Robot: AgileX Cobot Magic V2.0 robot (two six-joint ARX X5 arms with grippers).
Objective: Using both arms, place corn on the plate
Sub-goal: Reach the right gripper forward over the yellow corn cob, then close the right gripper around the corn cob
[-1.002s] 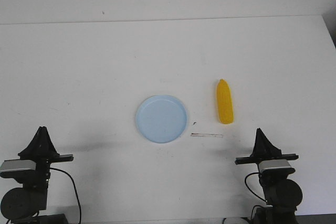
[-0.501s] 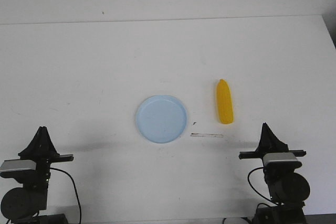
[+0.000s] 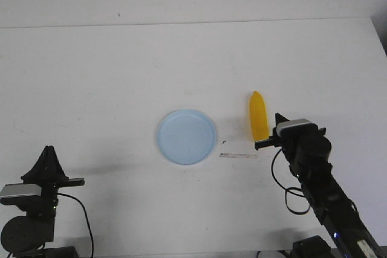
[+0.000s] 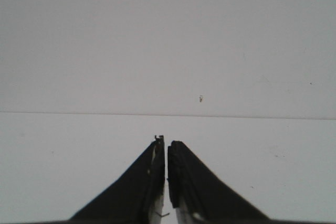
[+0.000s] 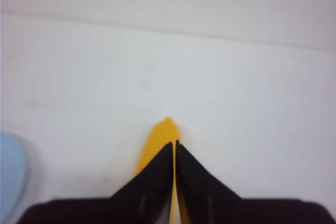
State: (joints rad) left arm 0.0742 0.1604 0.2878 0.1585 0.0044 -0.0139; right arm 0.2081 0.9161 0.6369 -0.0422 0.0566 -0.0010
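The yellow corn [image 3: 258, 115] lies on the white table, right of the pale blue plate [image 3: 187, 136], pointed end away from me. My right gripper [image 3: 271, 133] is shut and empty, hovering over the corn's near end. In the right wrist view the closed fingertips [image 5: 174, 143] cover most of the corn [image 5: 166, 129], only its pointed end showing, and the plate's rim [image 5: 9, 174] shows at the edge. My left gripper [image 3: 48, 151] rests at the near left, shut and empty. Its wrist view shows only the shut gripper [image 4: 166, 141], bare table and the wall beyond.
A thin clear strip [image 3: 237, 156] lies on the table just in front of the corn, between the plate and the right arm. A small dark speck [image 3: 224, 142] sits beside the plate. The table's far edge [image 3: 193, 23] meets the wall.
My right arm has lifted from its rest at the near right and reached forward and left until its gripper is over the corn's near end. Left arm, corn and plate have not moved.
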